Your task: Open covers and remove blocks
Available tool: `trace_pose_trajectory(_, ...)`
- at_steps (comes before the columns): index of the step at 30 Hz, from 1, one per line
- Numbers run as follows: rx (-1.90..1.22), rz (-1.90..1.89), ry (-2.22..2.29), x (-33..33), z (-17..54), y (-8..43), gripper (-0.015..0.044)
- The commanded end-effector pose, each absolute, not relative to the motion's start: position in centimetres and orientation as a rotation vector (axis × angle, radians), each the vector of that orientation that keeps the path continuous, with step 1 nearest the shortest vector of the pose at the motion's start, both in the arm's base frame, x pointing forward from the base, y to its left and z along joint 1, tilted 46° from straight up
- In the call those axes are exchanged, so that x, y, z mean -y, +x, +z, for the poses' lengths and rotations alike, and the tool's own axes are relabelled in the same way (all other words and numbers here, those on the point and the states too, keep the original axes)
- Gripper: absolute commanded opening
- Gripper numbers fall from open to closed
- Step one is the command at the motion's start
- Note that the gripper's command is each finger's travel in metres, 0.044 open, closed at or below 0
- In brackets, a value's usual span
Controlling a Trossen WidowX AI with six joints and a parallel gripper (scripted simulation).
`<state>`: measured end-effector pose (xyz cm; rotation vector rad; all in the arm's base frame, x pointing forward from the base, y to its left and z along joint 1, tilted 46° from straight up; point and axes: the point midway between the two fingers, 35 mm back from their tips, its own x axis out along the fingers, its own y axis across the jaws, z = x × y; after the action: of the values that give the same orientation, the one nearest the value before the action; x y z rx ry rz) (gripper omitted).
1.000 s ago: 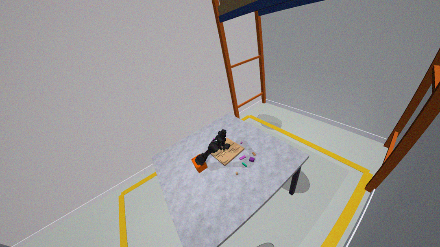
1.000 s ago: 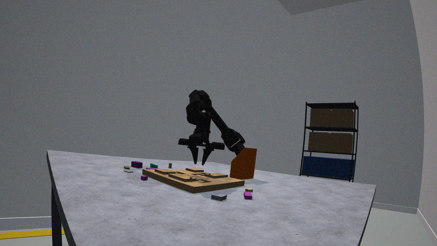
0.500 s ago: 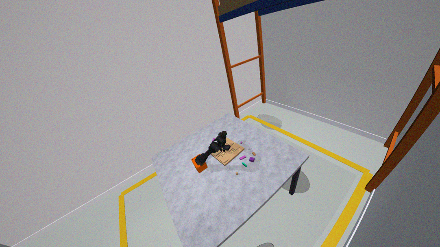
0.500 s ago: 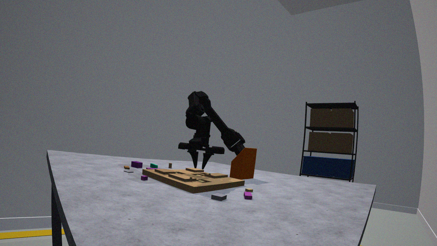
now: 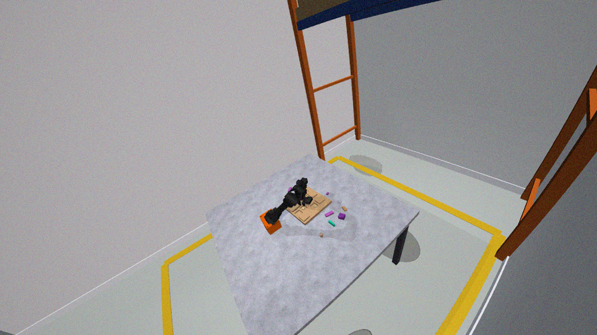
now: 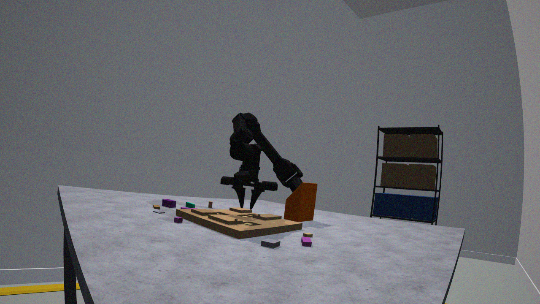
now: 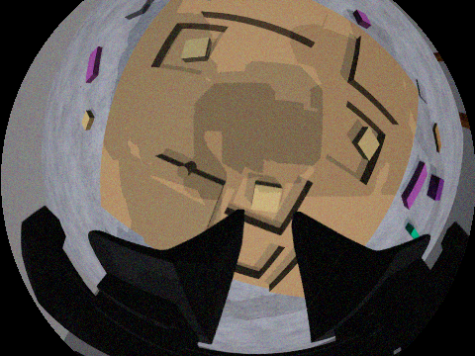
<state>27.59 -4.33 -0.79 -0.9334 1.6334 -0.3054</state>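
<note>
My gripper (image 6: pixel 246 208) (image 7: pixel 268 218) is open and empty, with its fingers part-way apart and pointing down low over the far part of the wooden puzzle board (image 5: pixel 306 220) (image 6: pixel 287 226) (image 7: pixel 119 143). In the wrist view, one pale yellow block (image 7: pixel 267 197) lies in a well just ahead of the fingertips. A second pale block (image 7: pixel 196 48) is at the upper left, and a third pale block (image 7: pixel 367 143) is at the right. Wood-coloured covers and rails blend with the board; a raised cover panel (image 6: pixel 224 219) shows at its near side. Exact cover positions are hard to tell.
Around the board lie a small yellow block (image 6: pixel 307 235) (image 7: pixel 88 120), a magenta block (image 6: pixel 306 241) (image 7: pixel 94 64), a dark grey piece (image 6: pixel 270 243), a purple block (image 5: pixel 341 215) (image 6: pixel 168 203) and a green piece (image 5: pixel 331 223) (image 6: pixel 190 204). An orange base (image 5: pixel 272 224) (image 6: pixel 302 204) stands beside the board.
</note>
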Motion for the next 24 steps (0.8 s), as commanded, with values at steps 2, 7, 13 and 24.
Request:
trace_pose_trajectory(2,-1.633,-0.306,-0.94,4.43,-0.75,27.58,0.0144)
trace_pose_trajectory(7,-1.633,-0.306,-0.94,4.43,-0.75,27.58,0.0144)
trace_pose_trajectory(13,-1.633,-0.306,-0.94,4.44,-0.74,27.57,0.0144)
trace_pose_trajectory(24,-1.633,-0.305,-0.94,4.74,-1.04,27.58,0.0144)
